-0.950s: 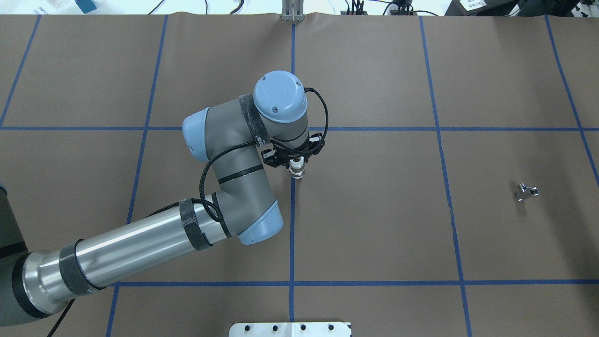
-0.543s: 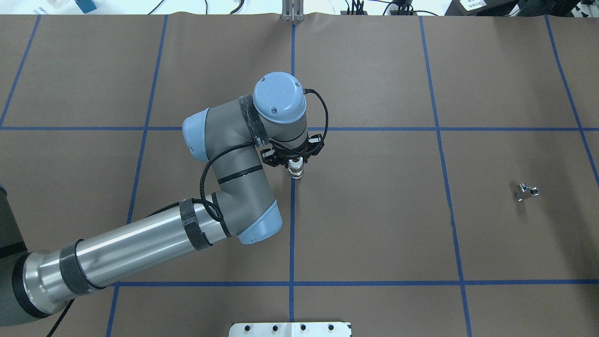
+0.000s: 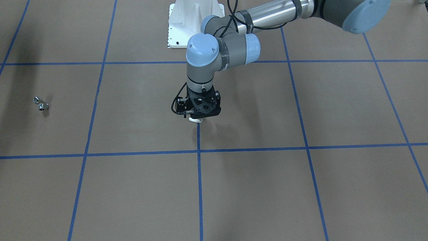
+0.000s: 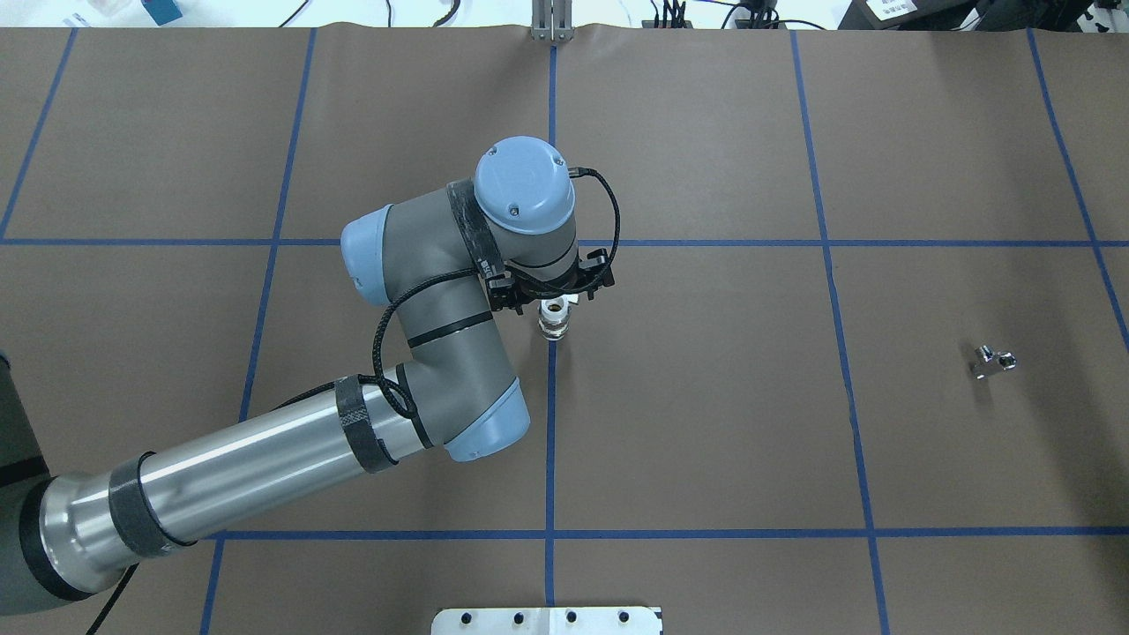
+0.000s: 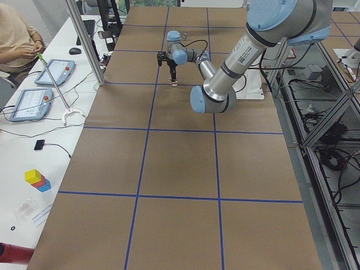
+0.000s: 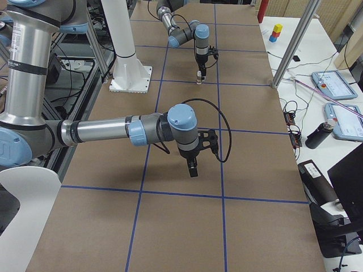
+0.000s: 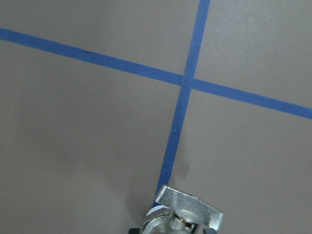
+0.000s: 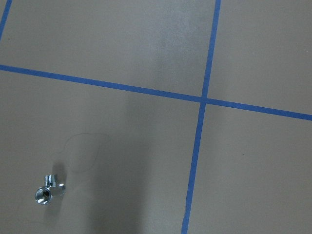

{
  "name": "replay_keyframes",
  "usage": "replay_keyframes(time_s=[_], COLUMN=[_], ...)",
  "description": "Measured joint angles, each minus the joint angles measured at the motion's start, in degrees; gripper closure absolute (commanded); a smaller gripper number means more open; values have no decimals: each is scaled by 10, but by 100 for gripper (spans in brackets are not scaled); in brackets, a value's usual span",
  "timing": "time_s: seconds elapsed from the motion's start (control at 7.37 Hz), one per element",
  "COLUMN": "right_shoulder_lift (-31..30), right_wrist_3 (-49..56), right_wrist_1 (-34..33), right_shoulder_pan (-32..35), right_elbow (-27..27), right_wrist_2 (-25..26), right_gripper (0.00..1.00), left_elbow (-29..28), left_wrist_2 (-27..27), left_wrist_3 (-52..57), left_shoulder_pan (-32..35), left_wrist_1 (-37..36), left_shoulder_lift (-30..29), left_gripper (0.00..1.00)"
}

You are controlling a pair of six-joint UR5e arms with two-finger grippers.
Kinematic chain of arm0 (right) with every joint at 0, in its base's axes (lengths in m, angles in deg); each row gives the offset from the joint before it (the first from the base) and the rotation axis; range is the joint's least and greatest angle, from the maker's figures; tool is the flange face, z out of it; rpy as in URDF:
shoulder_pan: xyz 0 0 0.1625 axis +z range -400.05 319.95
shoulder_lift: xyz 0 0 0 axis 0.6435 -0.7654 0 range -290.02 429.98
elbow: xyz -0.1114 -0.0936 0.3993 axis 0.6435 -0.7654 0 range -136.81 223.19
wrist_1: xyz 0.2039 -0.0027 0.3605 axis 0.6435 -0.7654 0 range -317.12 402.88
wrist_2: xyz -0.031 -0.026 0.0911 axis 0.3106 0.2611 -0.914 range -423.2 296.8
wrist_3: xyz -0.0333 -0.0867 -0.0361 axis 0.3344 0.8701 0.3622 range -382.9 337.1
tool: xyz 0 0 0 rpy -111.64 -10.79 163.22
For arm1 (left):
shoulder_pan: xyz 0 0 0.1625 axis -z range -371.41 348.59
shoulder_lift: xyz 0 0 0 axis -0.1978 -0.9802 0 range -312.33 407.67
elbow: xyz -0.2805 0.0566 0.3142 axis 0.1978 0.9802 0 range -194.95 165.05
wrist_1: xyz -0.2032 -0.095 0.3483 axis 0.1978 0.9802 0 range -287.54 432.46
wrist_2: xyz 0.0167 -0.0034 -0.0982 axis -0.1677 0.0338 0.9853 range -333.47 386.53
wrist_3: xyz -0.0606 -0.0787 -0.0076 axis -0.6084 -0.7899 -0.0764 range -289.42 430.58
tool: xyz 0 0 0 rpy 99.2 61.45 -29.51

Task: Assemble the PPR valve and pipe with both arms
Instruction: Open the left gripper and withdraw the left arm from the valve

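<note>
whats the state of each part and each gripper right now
PPR valve: on the table, between the left gripper's opening fingers.
left gripper: opening around the PPR valve, pointing down.
pipe: lying loose on the table, nothing touching it.
right gripper: above the table, pointing down; cannot tell whether open or shut.

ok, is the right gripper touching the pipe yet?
Apart. The overhead view shows the pipe lying alone on the brown paper, with no arm near it. In the exterior right view the right gripper hangs above bare paper.
</note>
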State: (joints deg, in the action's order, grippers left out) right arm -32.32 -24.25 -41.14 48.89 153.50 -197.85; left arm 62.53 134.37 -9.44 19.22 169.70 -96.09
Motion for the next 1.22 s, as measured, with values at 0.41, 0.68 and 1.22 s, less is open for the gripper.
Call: replay_keyframes(time_s=[0.41,0.68,1.22], right_shoulder_lift=[0,0,-8], right_wrist_3=[0,-22,-290], right_wrist_1=[1,6,173], right_shoulder_pan=[-1,-11,-145], right_elbow=[0,4,12], right_wrist_2=[-7,-28,-17], right_gripper=[0,0,0], left_elbow=[118,294,483], left_wrist_2=[15,34,150], left_wrist_3=[64,179,603], left_shoulder_pan=[18,50,286], left_wrist_1=[-66,-148,-232], left_shoulder_lift=[45,159,418], left_gripper=[0,0,0])
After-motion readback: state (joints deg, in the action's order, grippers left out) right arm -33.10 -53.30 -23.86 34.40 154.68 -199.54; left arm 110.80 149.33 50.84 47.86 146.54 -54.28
